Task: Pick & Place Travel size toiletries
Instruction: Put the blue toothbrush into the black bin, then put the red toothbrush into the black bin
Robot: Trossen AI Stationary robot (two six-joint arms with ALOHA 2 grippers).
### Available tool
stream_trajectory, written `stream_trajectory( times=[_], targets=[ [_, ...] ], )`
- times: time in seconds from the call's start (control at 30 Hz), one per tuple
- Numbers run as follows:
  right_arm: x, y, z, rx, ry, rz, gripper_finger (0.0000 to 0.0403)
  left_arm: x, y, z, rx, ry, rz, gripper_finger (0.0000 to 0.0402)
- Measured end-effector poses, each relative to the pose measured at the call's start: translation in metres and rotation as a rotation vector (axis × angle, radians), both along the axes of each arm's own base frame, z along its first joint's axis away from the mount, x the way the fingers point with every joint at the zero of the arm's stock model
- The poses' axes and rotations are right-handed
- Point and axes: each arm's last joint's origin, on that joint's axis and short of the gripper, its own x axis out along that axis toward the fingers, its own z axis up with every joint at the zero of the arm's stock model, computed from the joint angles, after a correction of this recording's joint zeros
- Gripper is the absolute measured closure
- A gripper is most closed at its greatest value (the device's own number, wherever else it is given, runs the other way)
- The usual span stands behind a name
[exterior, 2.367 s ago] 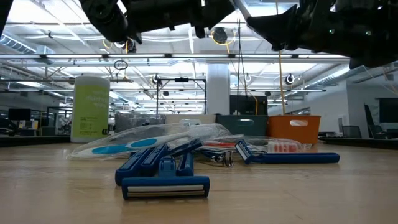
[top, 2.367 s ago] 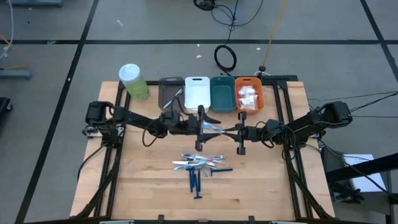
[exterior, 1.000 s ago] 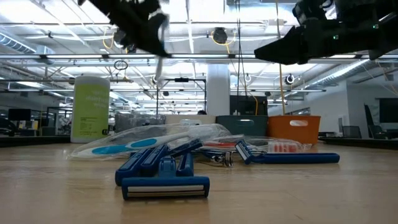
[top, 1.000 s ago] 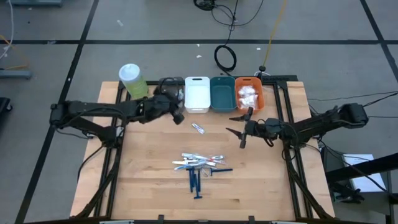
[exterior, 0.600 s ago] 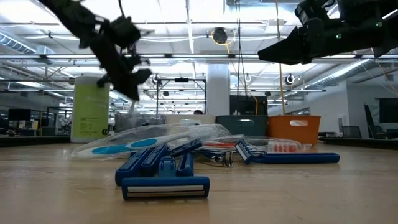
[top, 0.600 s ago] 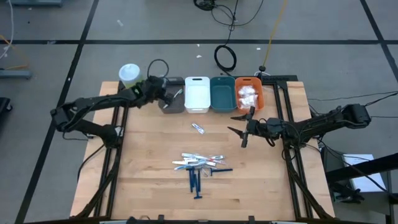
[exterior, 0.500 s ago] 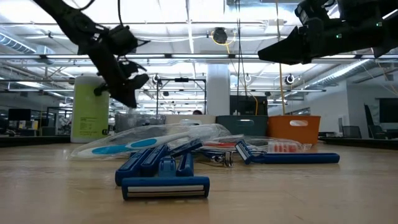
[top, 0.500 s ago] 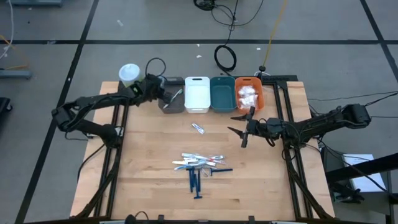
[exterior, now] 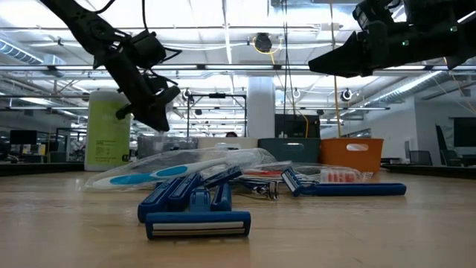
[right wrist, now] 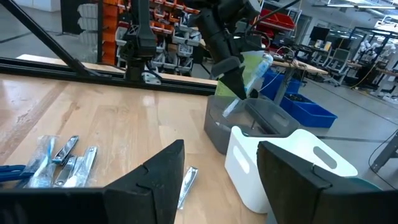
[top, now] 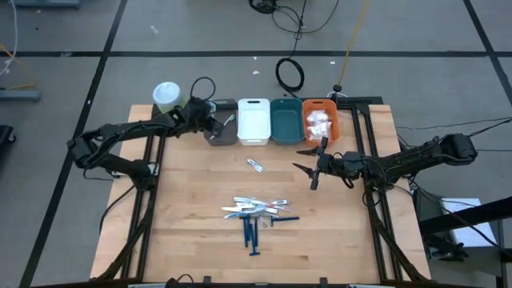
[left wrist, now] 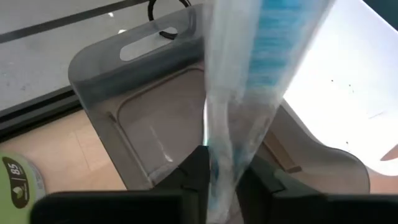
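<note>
My left gripper (top: pixel 213 126) hangs over the grey bin (top: pixel 220 134) at the far left, shut on a clear-wrapped pale-blue stick (left wrist: pixel 239 93). My right gripper (top: pixel 310 165) hovers open above the table's right half, nothing between its fingers (right wrist: pixel 165 171). A pile of wrapped sticks (top: pixel 252 208) and dark blue razors (top: pixel 253 234) lies at the table's middle. One small item (top: pixel 254 165) lies alone nearer the bins. White pouches (top: pixel 318 122) fill the orange bin (top: pixel 322 138). My left gripper pinches the wrapped stick's lower part (left wrist: pixel 224 165) between its two fingers, which come slanting down from the table's left and lie across it. The stick stands tilted, its lower end (right wrist: pixel 227 108) inside the grey bin. Whether that end touches the bottom I cannot tell.
Grey, white (top: pixel 254 120), teal (top: pixel 286 120) and orange bins stand in a row along the far edge. A pale-green cylinder (top: pixel 168 98) with a white lid stands left of them, close behind my left arm.
My left gripper has swung from in front of the bins toward the table's far left and sunk over the grey bin, rolling as it went and carrying the wrapped stick along. For the last half second it has kept still.
</note>
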Motion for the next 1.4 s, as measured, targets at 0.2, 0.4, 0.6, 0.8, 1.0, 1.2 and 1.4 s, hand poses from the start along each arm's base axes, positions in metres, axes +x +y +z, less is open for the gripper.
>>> stream_trajectory(
  times=[0.2, 0.4, 0.6, 0.8, 1.0, 1.2, 1.4],
  targets=[
    [0.0, 0.0, 0.0, 0.014, -0.004, 0.0, 0.0214, 0.0, 0.0, 0.0, -0.012, -0.011, 0.02, 0.0242],
    [0.0, 0.0, 0.0, 0.015, -0.004, 0.0, 0.0213, 0.002, -0.003, 0.0, 0.022, 0.025, -0.043, 0.018],
    [0.0, 0.0, 0.0, 0.015, -0.004, 0.006, 0.0213, 0.01, -0.009, 0.008, 0.067, 0.032, -0.119, 0.0153],
    [0.0, 0.008, 0.0, 0.09, -0.019, 0.09, 0.0217, 0.018, -0.015, 0.034, 0.126, -0.04, -0.155, 0.0147],
    [0.013, 0.032, -0.006, 0.162, 0.129, 0.217, 0.0213, 0.022, -0.023, 0.057, 0.188, -0.123, -0.179, 0.0146],
    [0.043, 0.057, -0.019, 0.219, 0.464, 0.224, 0.0215, 0.03, -0.027, 0.064, 0.241, -0.205, -0.204, 0.0146],
    [0.056, 0.08, -0.041, 0.324, 0.599, 0.237, 0.0216, 0.036, -0.032, 0.066, 0.254, -0.24, -0.227, 0.0146]
  ],
)
